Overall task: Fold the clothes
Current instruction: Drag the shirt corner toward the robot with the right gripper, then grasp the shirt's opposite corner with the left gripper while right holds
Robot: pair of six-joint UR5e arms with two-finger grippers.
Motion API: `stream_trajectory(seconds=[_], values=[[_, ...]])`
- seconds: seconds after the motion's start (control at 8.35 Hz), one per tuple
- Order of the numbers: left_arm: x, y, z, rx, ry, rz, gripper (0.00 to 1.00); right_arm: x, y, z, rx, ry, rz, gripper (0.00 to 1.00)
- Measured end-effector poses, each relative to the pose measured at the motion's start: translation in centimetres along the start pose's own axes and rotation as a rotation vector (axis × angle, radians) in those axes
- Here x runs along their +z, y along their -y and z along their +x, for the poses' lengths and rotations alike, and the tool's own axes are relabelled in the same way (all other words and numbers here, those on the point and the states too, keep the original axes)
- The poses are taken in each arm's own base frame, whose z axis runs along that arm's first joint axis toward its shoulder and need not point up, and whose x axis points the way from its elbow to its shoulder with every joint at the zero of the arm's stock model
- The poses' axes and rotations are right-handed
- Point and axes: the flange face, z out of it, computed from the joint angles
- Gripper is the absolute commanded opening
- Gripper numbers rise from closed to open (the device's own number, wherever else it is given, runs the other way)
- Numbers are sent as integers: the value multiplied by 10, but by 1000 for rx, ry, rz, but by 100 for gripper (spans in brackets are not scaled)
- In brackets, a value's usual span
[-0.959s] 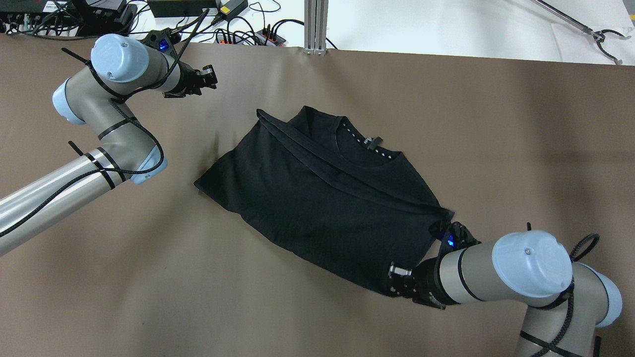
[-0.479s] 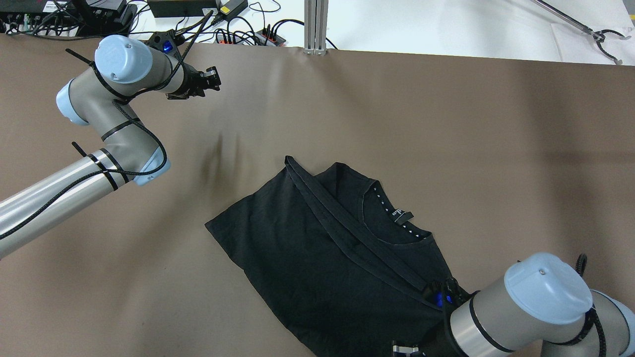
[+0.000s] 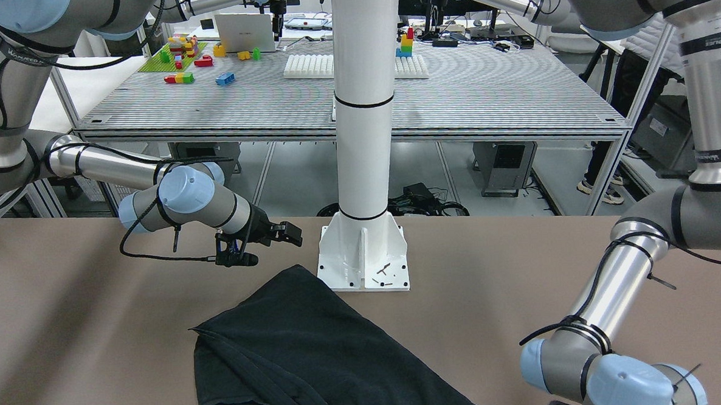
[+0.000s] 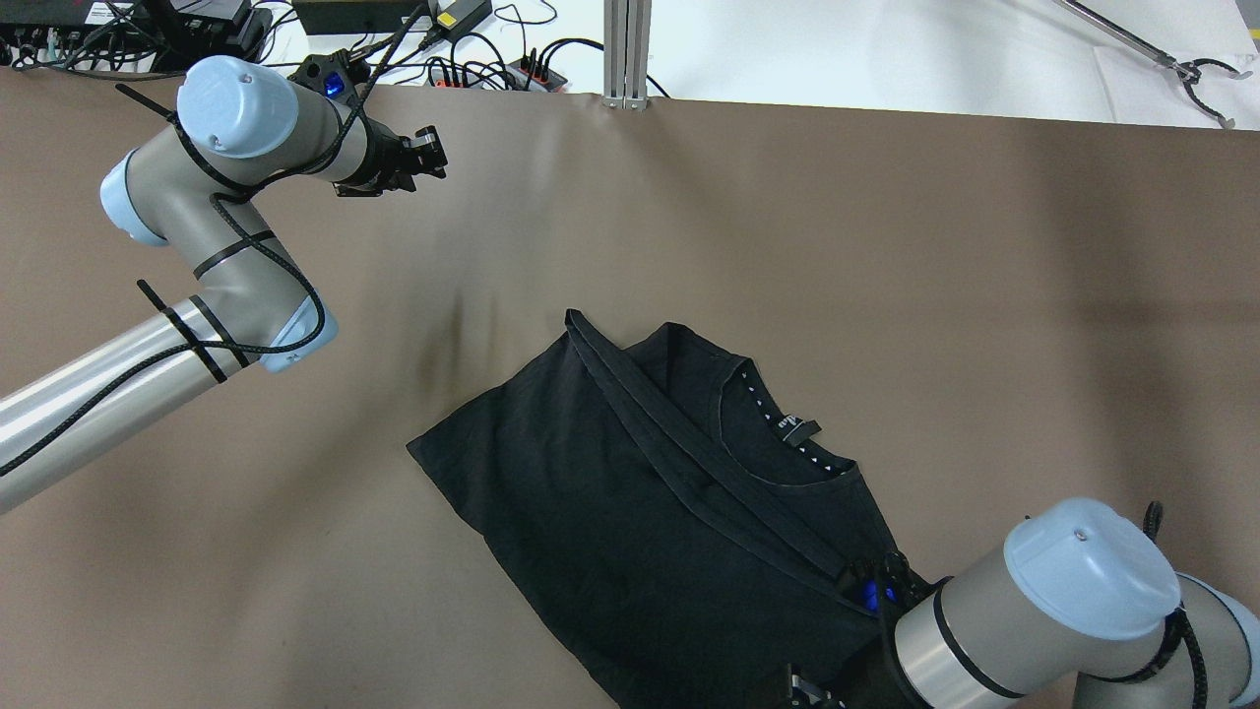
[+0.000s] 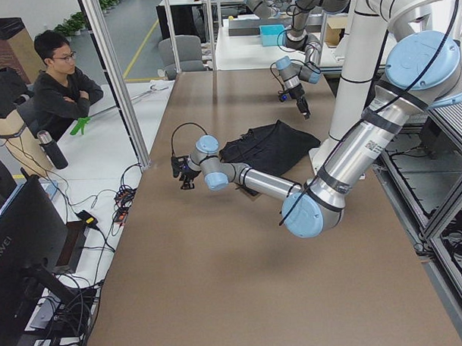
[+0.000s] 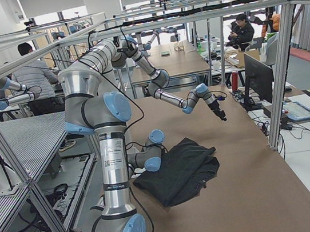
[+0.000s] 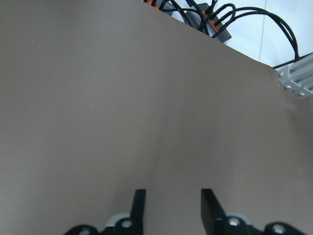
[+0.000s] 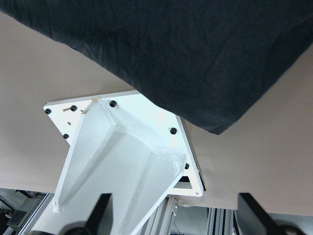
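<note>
A black T-shirt (image 4: 669, 512), partly folded with its collar showing, lies on the brown table (image 4: 886, 246) close to the robot's base; it also shows in the front view (image 3: 319, 362) and the right wrist view (image 8: 171, 54). My right gripper (image 3: 289, 233) is open and empty, just off the shirt's near corner; its fingers (image 8: 100, 208) stand wide apart. In the overhead view it is mostly hidden at the bottom edge. My left gripper (image 4: 433, 156) is open and empty over bare table at the far left, well away from the shirt; its fingertips (image 7: 139, 196) stand apart.
The white column base (image 3: 363, 257) is bolted to the table right beside the shirt and my right gripper. Power strips and cables (image 4: 492, 69) and an aluminium post (image 4: 627, 49) line the far edge. A person (image 5: 61, 80) sits beyond the table.
The shirt slid toward the robot's base along with my right arm, then stayed still over the last half second. My left gripper shifted slightly.
</note>
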Motion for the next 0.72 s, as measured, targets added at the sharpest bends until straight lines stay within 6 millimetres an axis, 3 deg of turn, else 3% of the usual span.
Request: stream_trajectory(seconds=[0.12,0.24,0.48,0.72], values=[[-15,-16,3,-23,-4,-32,48,-4,5,-2,3,8,16,94],[-24,-44,-5,-31,-6,-70,48,-6,10,-4,6,15,41,94],[-33,-101,-41,-64,0,-137,48,-8,27,-8,12,37,154,94],[-35,-143,-84,-93,-8,-187,49,-5,44,-9,18,49,279,94]])
